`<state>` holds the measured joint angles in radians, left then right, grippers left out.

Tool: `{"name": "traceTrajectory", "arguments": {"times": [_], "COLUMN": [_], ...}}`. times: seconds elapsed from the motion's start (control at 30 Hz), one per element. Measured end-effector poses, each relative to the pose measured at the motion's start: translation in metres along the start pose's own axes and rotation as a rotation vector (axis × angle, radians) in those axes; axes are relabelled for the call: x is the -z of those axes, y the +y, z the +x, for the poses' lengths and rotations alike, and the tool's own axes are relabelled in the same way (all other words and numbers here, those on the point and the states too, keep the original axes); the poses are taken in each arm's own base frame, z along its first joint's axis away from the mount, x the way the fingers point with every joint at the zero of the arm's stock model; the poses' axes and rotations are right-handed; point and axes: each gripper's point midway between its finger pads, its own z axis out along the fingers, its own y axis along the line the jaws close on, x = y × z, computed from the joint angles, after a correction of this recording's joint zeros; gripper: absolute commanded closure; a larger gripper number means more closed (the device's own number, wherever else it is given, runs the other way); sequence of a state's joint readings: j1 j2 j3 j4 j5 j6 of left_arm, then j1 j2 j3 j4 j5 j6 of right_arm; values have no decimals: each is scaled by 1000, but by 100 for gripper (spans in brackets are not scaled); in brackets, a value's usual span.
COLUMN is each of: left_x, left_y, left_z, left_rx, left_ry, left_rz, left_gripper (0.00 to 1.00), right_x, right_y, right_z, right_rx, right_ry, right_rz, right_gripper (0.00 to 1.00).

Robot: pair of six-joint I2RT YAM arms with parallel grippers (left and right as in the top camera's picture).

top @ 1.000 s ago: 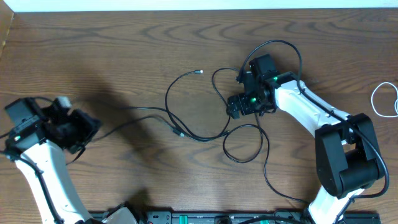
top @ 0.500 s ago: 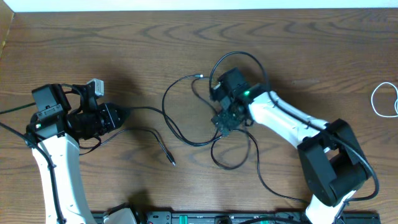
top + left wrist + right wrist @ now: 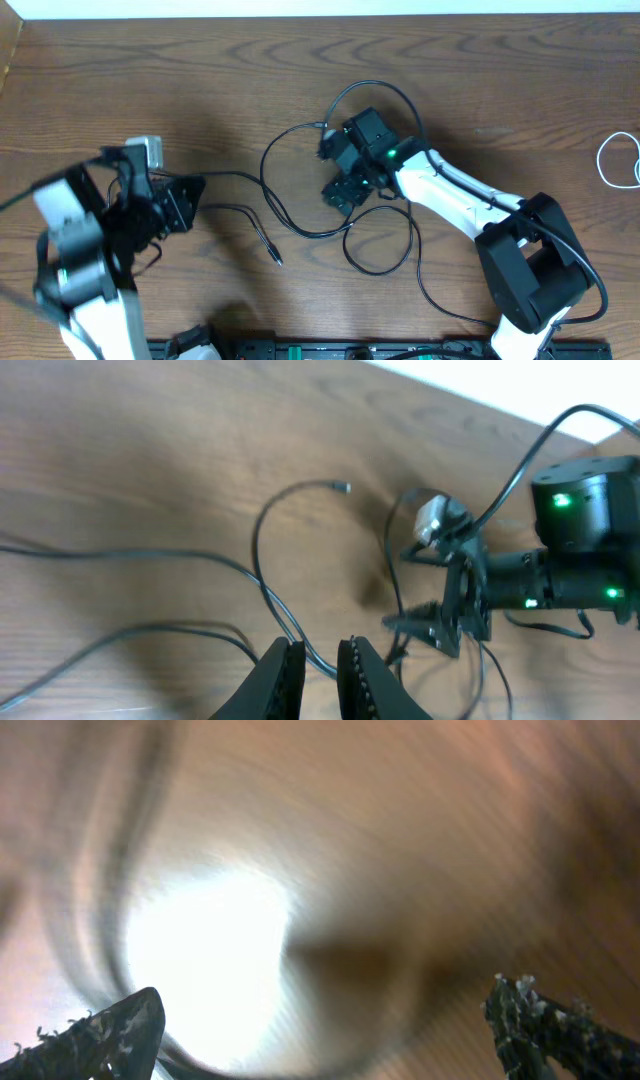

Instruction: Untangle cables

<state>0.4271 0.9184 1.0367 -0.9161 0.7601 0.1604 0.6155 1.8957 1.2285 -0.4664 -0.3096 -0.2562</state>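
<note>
Judging by their look, the black cables (image 3: 266, 170) are light, thin and limp. They will follow any pull, slide easily over the table (image 3: 150, 80), and may slip out of a loose pinch. They lie in crossing loops in the middle of the table. The white cable (image 3: 602, 160) lies well apart from them, at the right edge. I think a good place to take hold is a free stretch beside a crossing, or just behind a plug (image 3: 318, 123), where the cord is probably stiffer. The plug itself looks small, and a hard squeeze could harm it.

The left gripper (image 3: 320, 665) has its fingers almost together, with only a thin slit between them. The black cables lie on the table far below the tips, so none is pinched. The right gripper (image 3: 338, 192) hangs over the loops with its fingers spread wide, so it grips nothing. Its own view is too blurred to show more.

No brand, label or writing can be read anywhere. Only small green lights (image 3: 560, 500) show on the right arm (image 3: 450, 195).
</note>
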Motion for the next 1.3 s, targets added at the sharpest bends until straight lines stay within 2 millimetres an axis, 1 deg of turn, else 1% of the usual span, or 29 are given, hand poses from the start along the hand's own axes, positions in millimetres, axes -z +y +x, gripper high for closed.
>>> {"name": "traceTrajectory", "arguments": {"times": [0.03,0.1,0.13,0.2,0.27,0.33,0.37,0.4,0.43,0.47,0.53,0.57,0.6,0.63,0.73,0.83,0.93,1.0,1.1,1.23,1.27,1.3], "left_x": [8,23,28,41,49,54,56,57,57,57,57,58,58,59,64,67,69,69,70,70,70,70], "left_y": [-5,-15,-19,-29,-35,-40,-41,-42,-42,-40,-34,-30,-25,-19,0,8,13,14,16,16,17,17], "left_z": [-1,0,1,4,9,15,17,19,21,23,25,25,25,25,25,26,26,26,26,27,27,27], "left_rx": [-20,-64,-77,-109,-125,-131,-133,-132,-131,-126,-114,-101,-83,-58,19,60,84,91,96,98,101,101], "left_ry": [-28,-83,-99,-142,-162,-169,-171,-169,-166,-159,-153,-151,-151,-152,-161,-167,-172,-173,-174,-172,-172,-172], "left_rz": [-11,-35,-40,-50,-56,-57,-59,-61,-67,-78,-110,-130,-160,-195,-300,-348,-375,-386,-396,-398,-398,-398], "left_gripper": [83,83,79,79,79,79,79,80,81,81,81,81,81,81,81,81,81,81,82,81,81,81], "right_x": [-1,-2,-2,-3,-4,-6,-7,-9,-10,-12,-15,-16,-16,-17,-19,-20,-23,-28,-43,-70,-75,-78], "right_y": [7,14,13,8,4,11,18,30,40,55,76,84,85,96,110,118,124,128,131,130,130,131], "right_z": [-3,-8,-9,-9,-8,-7,-7,-7,-8,-9,-10,-9,-9,-8,-6,-8,-17,-22,-26,-19,-17,-18], "right_rx": [26,67,77,94,106,142,171,217,258,309,390,419,432,462,511,542,563,563,532,458,444,437], "right_ry": [-14,-33,-34,-26,-14,-2,3,3,0,-7,-12,-13,-13,-12,-11,-19,-57,-80,-98,-82,-75,-84], "right_rz": [-29,-51,-43,4,46,44,25,-8,-35,-72,-117,-133,-136,-157,-183,-194,-188,-188,-188,-195,-198,-201], "right_gripper": [1,1,1,1,1,1,1,1,1,1,1,1,1,1,1,2,2,4,5,5,4,4]}}
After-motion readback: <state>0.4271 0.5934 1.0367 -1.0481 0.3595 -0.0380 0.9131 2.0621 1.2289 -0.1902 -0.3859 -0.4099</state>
